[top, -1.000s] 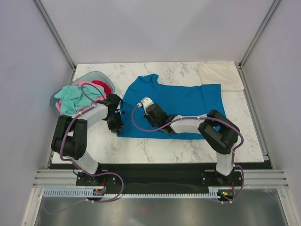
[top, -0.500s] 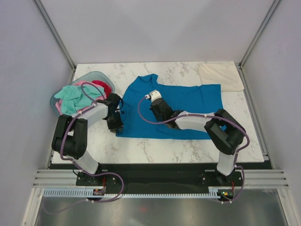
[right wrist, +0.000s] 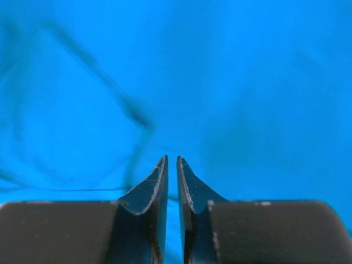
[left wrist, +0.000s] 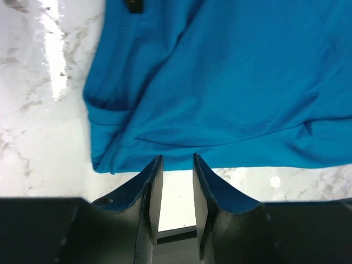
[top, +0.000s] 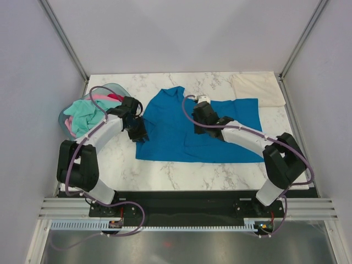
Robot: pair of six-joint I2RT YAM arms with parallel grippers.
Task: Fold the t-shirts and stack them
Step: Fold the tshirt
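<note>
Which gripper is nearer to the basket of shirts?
Left. The left gripper hangs just right of the basket, at the blue shirt's left edge; the right gripper is farther right, over the shirt's middle.

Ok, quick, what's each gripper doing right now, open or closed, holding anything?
Left gripper: open, empty, tips at the edge of the blue t-shirt.
Right gripper: shut above the blue t-shirt, no cloth seen between the fingers.
</note>
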